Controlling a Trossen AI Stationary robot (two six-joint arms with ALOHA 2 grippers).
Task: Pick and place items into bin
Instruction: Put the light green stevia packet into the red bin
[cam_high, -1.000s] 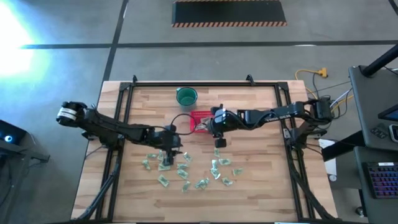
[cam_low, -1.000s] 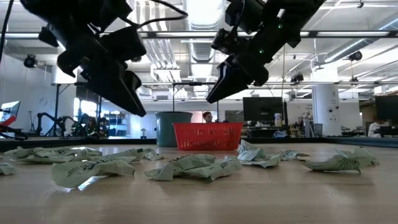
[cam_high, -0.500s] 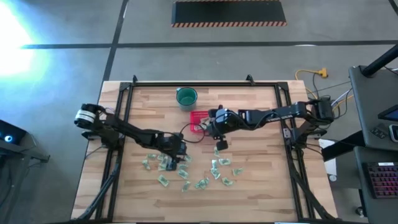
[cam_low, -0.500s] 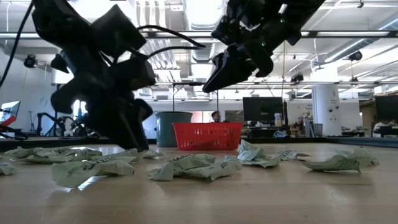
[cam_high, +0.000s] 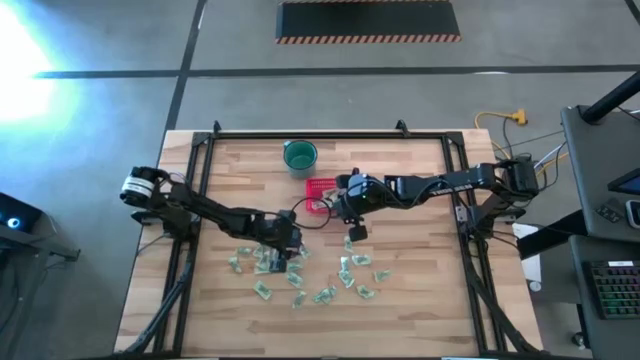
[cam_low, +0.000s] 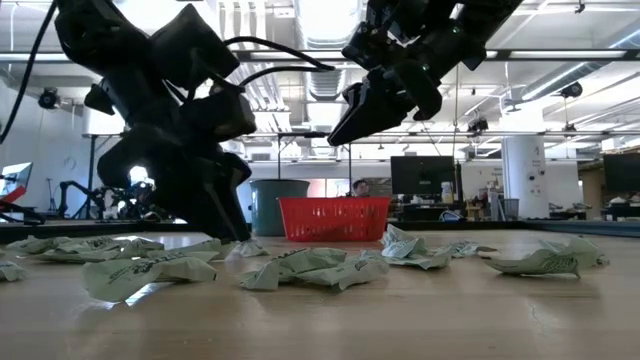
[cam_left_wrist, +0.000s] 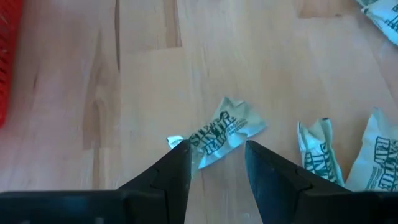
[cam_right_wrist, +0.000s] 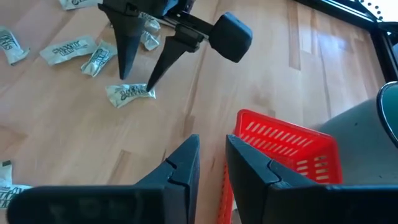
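Note:
Several pale green-and-white wrapped pieces (cam_high: 305, 278) lie scattered on the wooden table, nearer the front edge than the red basket (cam_high: 318, 190). My left gripper (cam_left_wrist: 217, 149) is open and low over the table. Its fingertips stand on either side of one piece (cam_left_wrist: 222, 129), which lies flat. That same piece (cam_right_wrist: 129, 93) and the left gripper (cam_right_wrist: 142, 78) also appear in the right wrist view. My right gripper (cam_right_wrist: 211, 152) hangs above the basket's near right side (cam_right_wrist: 286, 146). Its fingers are a narrow gap apart with nothing between them.
A round dark green cup (cam_high: 299, 155) stands beyond the basket, toward the far edge. More pieces (cam_left_wrist: 320, 155) lie close beside the left gripper. A black frame (cam_high: 200, 150) runs around the table's edges. Bare wood lies at the table's left and right.
My left gripper has come down from above the table toward the near edge, onto the pile of pieces, and now stands with its fingertips at table height around one piece. My right gripper has stayed above the basket.

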